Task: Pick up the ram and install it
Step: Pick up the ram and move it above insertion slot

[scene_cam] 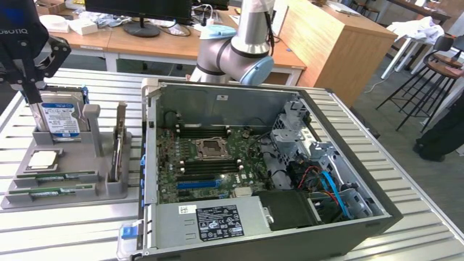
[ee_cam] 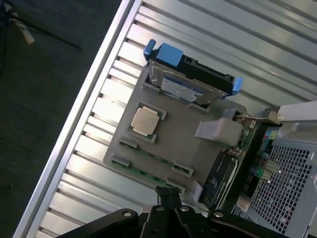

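Note:
Two green ram sticks (scene_cam: 58,176) (scene_cam: 52,191) lie side by side in slots at the near end of a grey holder tray (scene_cam: 101,187), on the exterior view's left. In the wrist view the same sticks (ee_cam: 154,159) (ee_cam: 144,174) run along the tray's edge, just past my fingertips. My black gripper (scene_cam: 32,92) (ee_cam: 167,197) hangs above the tray, shut with nothing between its fingers. It touches neither stick. The open computer case (scene_cam: 261,163) sits beside the tray, with black memory slots (scene_cam: 210,167) around the processor socket.
The tray also carries a blue-framed hard drive (ee_cam: 193,82), a processor chip (ee_cam: 145,120) and an upright expansion card (scene_cam: 116,147). A blue slot (scene_cam: 197,184) sits low on the motherboard. Everything rests on a slatted metal table (scene_cam: 58,234), whose edge (ee_cam: 89,84) borders dark floor.

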